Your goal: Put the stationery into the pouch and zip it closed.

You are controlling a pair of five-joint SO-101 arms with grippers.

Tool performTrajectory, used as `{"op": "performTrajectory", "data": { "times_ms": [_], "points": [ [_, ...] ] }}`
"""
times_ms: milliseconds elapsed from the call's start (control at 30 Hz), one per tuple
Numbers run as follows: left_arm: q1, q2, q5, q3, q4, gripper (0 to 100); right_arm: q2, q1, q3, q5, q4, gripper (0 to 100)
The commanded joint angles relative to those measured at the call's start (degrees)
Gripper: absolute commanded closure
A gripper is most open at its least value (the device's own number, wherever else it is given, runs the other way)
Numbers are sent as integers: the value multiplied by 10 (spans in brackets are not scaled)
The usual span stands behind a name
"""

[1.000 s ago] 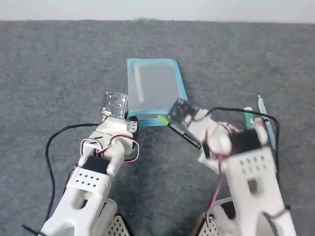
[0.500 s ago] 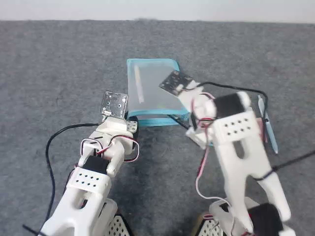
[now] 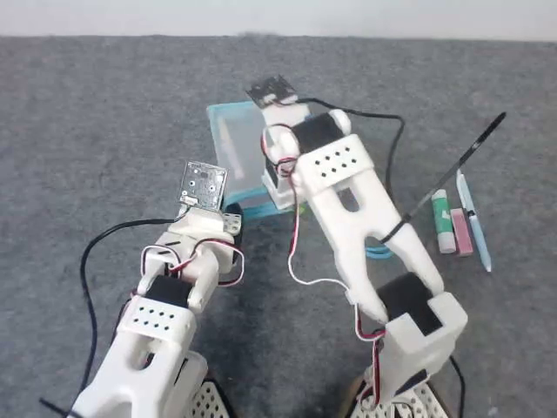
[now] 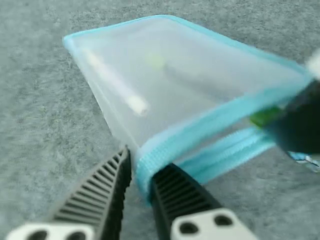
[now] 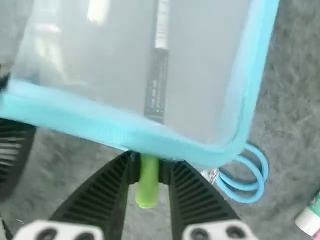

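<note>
No word, number or sign is legible anywhere on the tabletop. Pale print runs along the dark barrel of the pen lying inside the clear pouch, but it is too blurred to read. The green-and-white stick beside the arms seems to carry a label, too small to make out.

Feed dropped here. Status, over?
Left gripper clamped on translucent blue-trimmed pouch rim. Right gripper holds green-tipped dark pen, mostly inside. Nothing in the way.
</note>
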Motion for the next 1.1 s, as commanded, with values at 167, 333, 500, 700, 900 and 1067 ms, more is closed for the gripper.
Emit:
{"op": "performTrajectory", "data": {
  "times_ms": [167, 333, 500, 700, 900, 1067],
  "points": [
    [1, -1, -11, -2, -26, 988, -12, -41, -101, 27, 7, 745],
    [0, -1, -11, -2, -26, 988, -76, -22, -100, 73, 49, 745],
    [0, -1, -11, -2, -26, 988, -155, 46, -60, 150, 121, 745],
    [0, -1, -11, -2, -25, 988, -216, 256, 115, 249, 97, 746],
    [0, -1, -11, -1, -24, 988, -219, 483, 238, 428, -18, 746],
    [0, -1, -11, 3, -25, 988, -155, 597, 281, 557, -120, 746]
  ]
}}
